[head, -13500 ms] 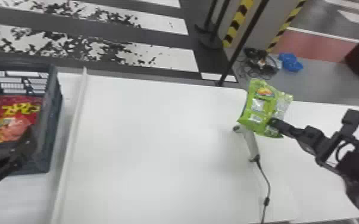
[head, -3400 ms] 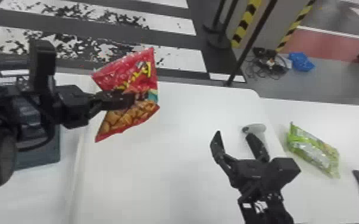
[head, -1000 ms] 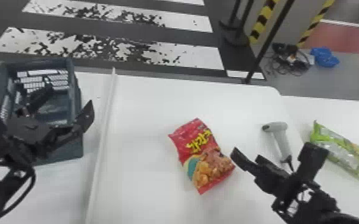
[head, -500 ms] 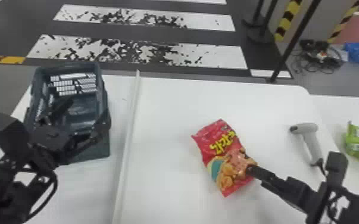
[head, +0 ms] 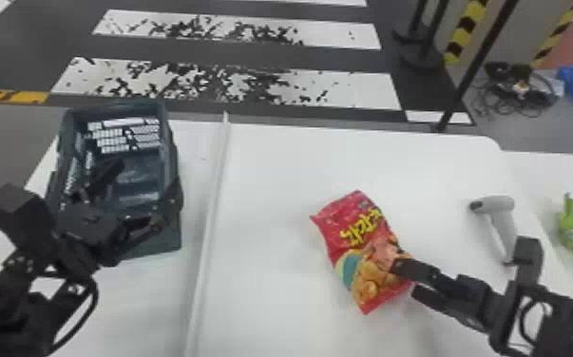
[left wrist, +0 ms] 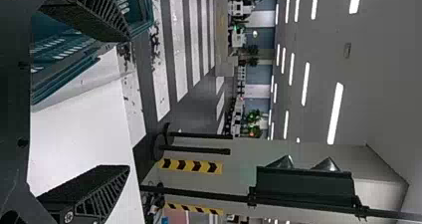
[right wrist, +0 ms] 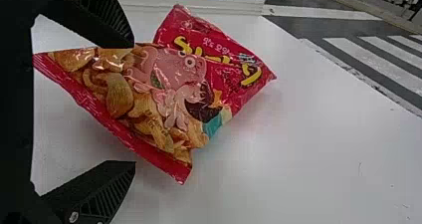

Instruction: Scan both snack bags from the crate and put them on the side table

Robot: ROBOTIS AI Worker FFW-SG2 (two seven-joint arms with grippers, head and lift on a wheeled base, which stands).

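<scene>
- Red bag [head: 363,237]: lies on the table [head: 271,294] between crate [head: 168,237] and scanner [head: 501,205].
- Right gripper [right wrist: 135,104]: fingers spread at the bag's near end, one perhaps touching it.
- Left gripper [left wrist: 130,103]: fingers apart, at the crate.
- Likely risk: the askew bag offers only a corner, which slips or swings when pinched.

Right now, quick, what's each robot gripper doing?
Left gripper: open, holding nothing, at the dark plastic crate.
Right gripper: open, at the red snack bag, not clamped on it.
</scene>
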